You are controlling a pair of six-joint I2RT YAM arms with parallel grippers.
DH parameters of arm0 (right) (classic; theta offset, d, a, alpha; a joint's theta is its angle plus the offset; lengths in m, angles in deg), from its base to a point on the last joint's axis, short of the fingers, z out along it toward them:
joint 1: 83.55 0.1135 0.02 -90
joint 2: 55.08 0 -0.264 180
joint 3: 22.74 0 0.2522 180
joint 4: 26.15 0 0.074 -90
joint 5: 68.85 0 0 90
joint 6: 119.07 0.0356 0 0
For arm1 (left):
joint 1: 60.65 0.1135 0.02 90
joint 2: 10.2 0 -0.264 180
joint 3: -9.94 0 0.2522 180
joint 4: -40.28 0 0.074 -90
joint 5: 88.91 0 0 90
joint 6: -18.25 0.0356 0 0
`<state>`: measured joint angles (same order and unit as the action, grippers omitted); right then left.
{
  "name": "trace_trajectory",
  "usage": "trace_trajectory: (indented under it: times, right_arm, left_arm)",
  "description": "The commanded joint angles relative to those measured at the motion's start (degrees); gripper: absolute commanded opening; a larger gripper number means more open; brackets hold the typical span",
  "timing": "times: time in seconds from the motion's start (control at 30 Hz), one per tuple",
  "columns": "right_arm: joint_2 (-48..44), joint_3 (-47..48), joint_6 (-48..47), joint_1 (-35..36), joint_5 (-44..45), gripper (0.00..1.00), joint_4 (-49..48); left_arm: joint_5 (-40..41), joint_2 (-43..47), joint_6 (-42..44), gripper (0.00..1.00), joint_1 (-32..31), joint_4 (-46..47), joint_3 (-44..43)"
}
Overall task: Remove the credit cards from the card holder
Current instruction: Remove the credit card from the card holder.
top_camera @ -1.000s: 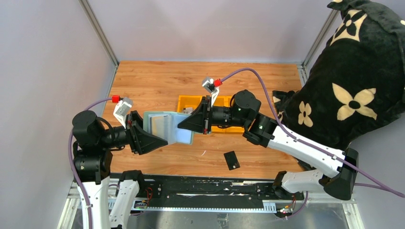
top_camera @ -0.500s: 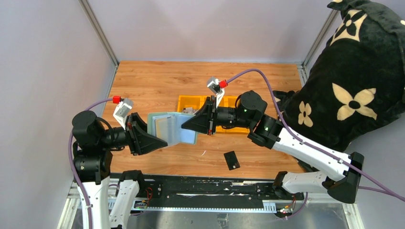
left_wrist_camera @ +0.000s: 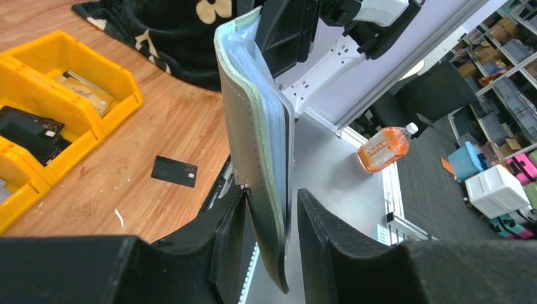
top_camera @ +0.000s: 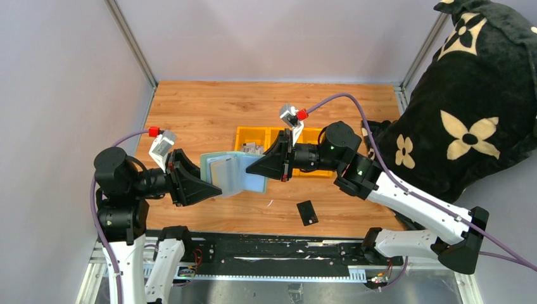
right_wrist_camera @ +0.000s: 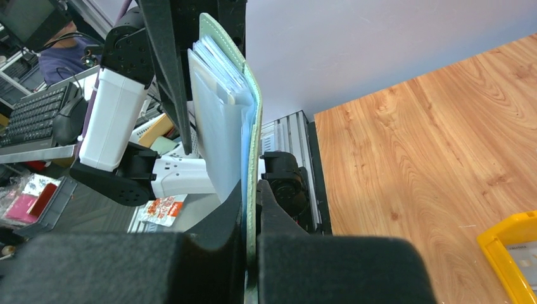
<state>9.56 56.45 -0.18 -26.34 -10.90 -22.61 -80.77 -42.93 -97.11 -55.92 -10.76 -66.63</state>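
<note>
The card holder (top_camera: 232,173) hangs open above the table between my two grippers, pale green with clear inner pockets. A greyish card (top_camera: 221,170) shows in one pocket. My right gripper (top_camera: 254,170) is shut on the holder's right edge, and the right wrist view shows the holder (right_wrist_camera: 218,114) pinched at the right gripper (right_wrist_camera: 250,190). My left gripper (top_camera: 214,183) stands open around the left flap. In the left wrist view the holder (left_wrist_camera: 253,126) sits between the left gripper's (left_wrist_camera: 272,196) fingers with a gap on one side. A black credit card (top_camera: 307,212) lies flat on the wood.
Yellow bins (top_camera: 250,134) stand behind the holder with dark and pale cards inside (left_wrist_camera: 28,126). A big black plush cushion with cream flowers (top_camera: 468,114) fills the right side. Metal frame posts mark the back corners. The black rail (top_camera: 266,250) runs along the near edge.
The right arm has drawn back to the right, and the card holder has shifted right with it. The left gripper's jaws have narrowed a little around the flap.
</note>
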Motion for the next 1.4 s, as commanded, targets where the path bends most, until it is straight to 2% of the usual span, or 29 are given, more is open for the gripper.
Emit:
trace_trajectory:
  times: [0.0, 0.1, 0.37, 0.43, 0.53, 0.63, 0.7, 0.73, 0.87, 1.0, 1.1, 1.27, 1.37]
  right_arm:
    - [-1.9, -0.6, -1.2, -0.7, -2.1, 0.0, -0.9]
    - [-2.0, -0.6, -1.1, -0.7, -2.5, 0.0, -1.2]
    - [-2.2, -0.7, -1.6, -1.2, -2.6, 0.0, -0.6]
    - [-2.0, -0.3, -1.8, -1.3, -2.6, 0.01, 0.1]
    - [-0.9, 0.2, -0.8, -1.3, -4.5, 0.31, -0.8]
    - [-0.1, -0.1, 0.5, -0.7, -6.4, 0.58, -3.9]
    - [-0.1, -0.4, 0.3, 0.3, -6.2, 0.7, -5.7]
    - [-0.1, -0.4, -0.1, 1.0, -5.8, 0.73, -6.3]
    - [0.5, -0.2, -3.2, 4.3, -1.8, 0.76, -5.8]
    - [2.4, 2.2, -8.1, 7.3, 8.4, 0.77, 0.7]
    - [3.0, 2.1, -9.7, 9.0, 15.6, 0.78, 1.5]
    - [4.2, 2.6, -10.1, 9.7, 18.0, 0.78, 0.0]
    - [4.2, 2.6, -10.0, 9.8, 18.7, 0.67, -0.6]
  left_arm:
    - [-1.1, 0.0, -1.5, 0.35, 0.0, 3.2, -1.2]
    - [-1.5, -0.2, -1.6, 0.29, 0.0, 3.4, -1.0]
    - [-3.8, -0.1, -3.1, 0.28, 0.0, 5.4, -1.5]
    - [-3.6, 0.2, -3.3, 0.22, 0.0, 5.8, -1.5]
    - [-1.4, 0.8, -3.1, 0.13, 0.0, 5.7, -1.0]
    - [2.1, 1.5, -2.6, 0.08, 0.0, 5.7, 0.1]
    - [4.1, 1.6, -2.2, 0.06, 0.0, 5.2, 0.3]
    - [5.1, 1.6, -1.6, 0.04, 0.0, 4.6, 0.3]
    - [8.6, 1.8, -0.5, 0.02, 0.0, 3.6, -0.3]
    - [9.9, 2.2, -1.0, 0.01, 0.0, 3.5, 0.0]
    - [9.1, 2.4, -1.6, 0.01, 0.0, 3.4, -0.1]
    - [7.1, 2.9, -2.9, 0.02, 0.0, 3.4, -0.7]
    - [4.7, 2.9, -3.6, 0.02, 0.0, 3.3, -1.1]
